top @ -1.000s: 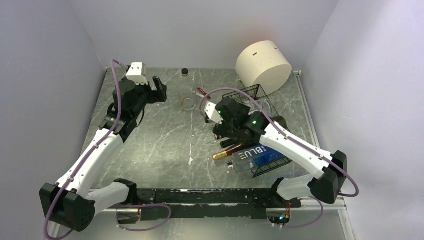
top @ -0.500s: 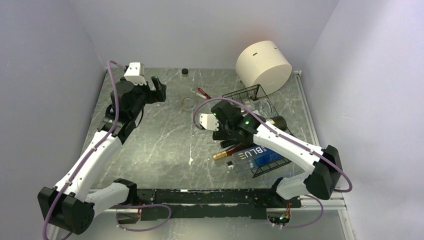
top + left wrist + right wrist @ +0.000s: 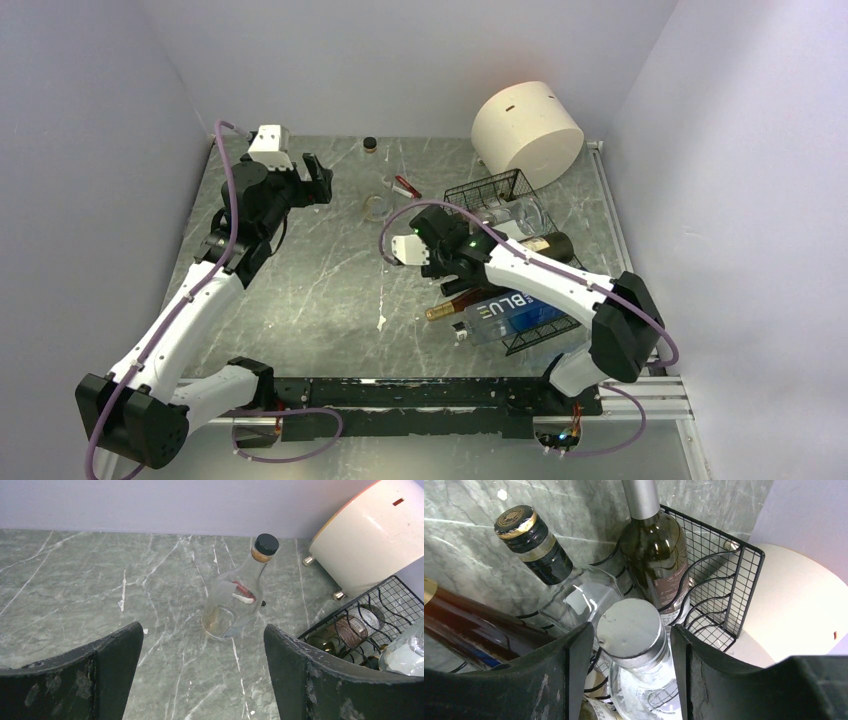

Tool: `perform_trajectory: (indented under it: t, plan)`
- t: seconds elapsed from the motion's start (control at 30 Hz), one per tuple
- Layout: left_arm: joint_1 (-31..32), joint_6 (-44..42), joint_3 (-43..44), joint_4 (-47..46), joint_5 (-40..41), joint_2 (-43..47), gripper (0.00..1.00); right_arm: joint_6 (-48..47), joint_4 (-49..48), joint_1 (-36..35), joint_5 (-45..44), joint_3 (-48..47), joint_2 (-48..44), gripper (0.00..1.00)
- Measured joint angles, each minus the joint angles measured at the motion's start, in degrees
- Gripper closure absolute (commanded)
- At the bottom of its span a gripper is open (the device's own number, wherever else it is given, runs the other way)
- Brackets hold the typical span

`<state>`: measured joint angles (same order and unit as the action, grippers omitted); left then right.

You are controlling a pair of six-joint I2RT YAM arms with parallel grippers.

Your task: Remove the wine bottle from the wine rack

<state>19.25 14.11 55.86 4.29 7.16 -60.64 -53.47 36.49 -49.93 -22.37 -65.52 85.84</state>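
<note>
Hovering over the wine rack [image 3: 744, 590], which sits at about 3 o'clock on the table [image 3: 320, 280], the right gripper [image 3: 631, 630] is open to a middle width and holds nothing. Its two fingers [image 3: 569, 680] stand on each side of the silver cap [image 3: 630, 625] of a clear bottle [image 3: 639, 690], with a thin gap on both sides. The wine bottle [image 3: 655, 555], as I judge it, is the dark green one with the grey foil neck; it lies in the rack at 12 o'clock from that cap, just beside it. So the first danger is a wrong catch: if the jaws shut here, they take the clear bottle and not the wine. The bottles are also packed close, so a finger going down beside the wine neck may push the black-capped bottle [image 3: 531, 540] at 10 o'clock, the smooth glass may slip, or the rack may rise with the bottle. The left gripper [image 3: 202, 630] is wide open and empty, well apart at 10 o'clock of the table, so it does not steady the rack. Only the right wrist view shows the gap around the cap. In the top view the arm hides this place, but that view alone shows the blue-labelled bottle [image 3: 512, 310] at the rack's 6 o'clock end. The left wrist view shows a large clear bottle [image 3: 232, 600] on the table.
</note>
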Motion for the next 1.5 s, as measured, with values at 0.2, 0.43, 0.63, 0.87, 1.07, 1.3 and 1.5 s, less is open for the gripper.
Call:
perform_trajectory:
  t: [0.2,0.43,0.63,0.87,1.07,1.3,1.5]
  plan:
    - [0.0,0.0,0.0,0.07,0.02,0.0,0.06,-1.25,-1.92,0.04,-1.03,0.44,0.26,0.58]
    - [0.0,0.0,0.0,0.07,0.02,0.0,0.06,-3.39,-3.41,0.11,-1.99,0.46,-0.52,0.78]
    - [0.0,0.0,0.0,0.09,0.02,-0.02,0.06,-2.99,-3.32,0.09,-1.86,0.46,-3.15,1.0]
    - [0.0,0.0,0.0,0.11,0.09,-0.33,0.06,-0.85,-4.46,0.09,-2.27,0.44,-9.03,1.0]
    - [0.0,-0.42,0.0,0.0,1.2,-0.33,0.06,2.43,-7.48,0.11,-2.75,0.83,-12.96,1.0]
    - [0.0,-1.44,0.0,0.04,3.63,-2.51,0.06,7.69,-16.98,0.11,-0.87,5.92,-21.53,1.0]
    - [0.0,-2.34,0.0,0.74,4.74,-1.66,0.06,13.51,-19.63,0.11,1.44,4.68,-21.64,1.0]
